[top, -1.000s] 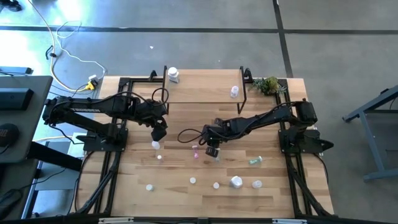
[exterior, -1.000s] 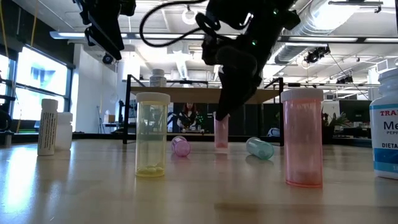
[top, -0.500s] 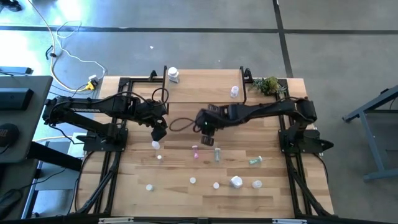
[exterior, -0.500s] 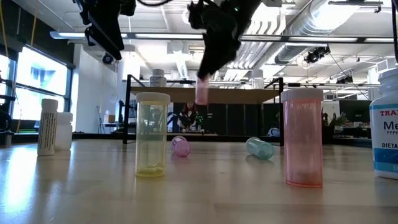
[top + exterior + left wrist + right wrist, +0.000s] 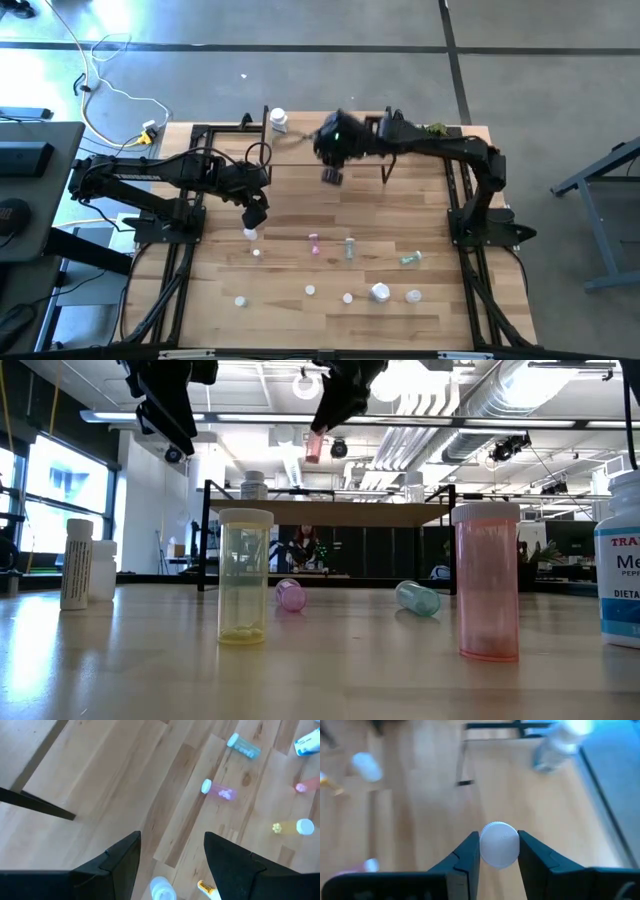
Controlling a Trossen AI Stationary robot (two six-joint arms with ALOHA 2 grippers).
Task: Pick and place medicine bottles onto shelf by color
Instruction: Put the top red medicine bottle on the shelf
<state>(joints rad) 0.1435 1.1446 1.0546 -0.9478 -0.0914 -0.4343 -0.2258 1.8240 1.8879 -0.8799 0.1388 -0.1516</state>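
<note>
One pink bottle point(image 5: 314, 446), white-capped, is held aloft in the right gripper point(image 5: 333, 176); the fingers point(image 5: 465, 857) are clamped on either side of its round white cap point(image 5: 499, 845). In the low view it hangs tilted, well above the shelf point(image 5: 330, 513) board. From above, the gripper sits over the shelf's front edge, near the middle.

Shelf point(image 5: 330, 140): light-wood board on black legs at the table's far edge. Items on it: a white jar point(image 5: 278, 121) near its left end; a small clear bottle point(image 5: 377, 148) toward its right end. A green plant sprig point(image 5: 435, 135) lies just beyond the right end.

Left gripper point(image 5: 255, 214): hovers above the table's left-centre, fingers point(image 5: 120, 862) spread apart, holding nothing. A white-capped bottle point(image 5: 250, 233) stands just below it on the table.

Remaining bottles on the wooden tabletop point(image 5: 300, 320):
- pink bottle point(image 5: 314, 243), lying, centre
- pale green bottle point(image 5: 349, 247), beside it
- green bottle point(image 5: 410, 259), lying, to the right
- wider white jar point(image 5: 380, 292), front right
- small white-capped bottles along the front row, near point(image 5: 310, 290) and point(image 5: 240, 300)

Low view, nearest items: yellow upright bottle point(image 5: 245, 576); tall pink upright bottle point(image 5: 487, 582); labelled white jar point(image 5: 618, 575) at the right edge; white bottle point(image 5: 76, 564) at the left.
</note>
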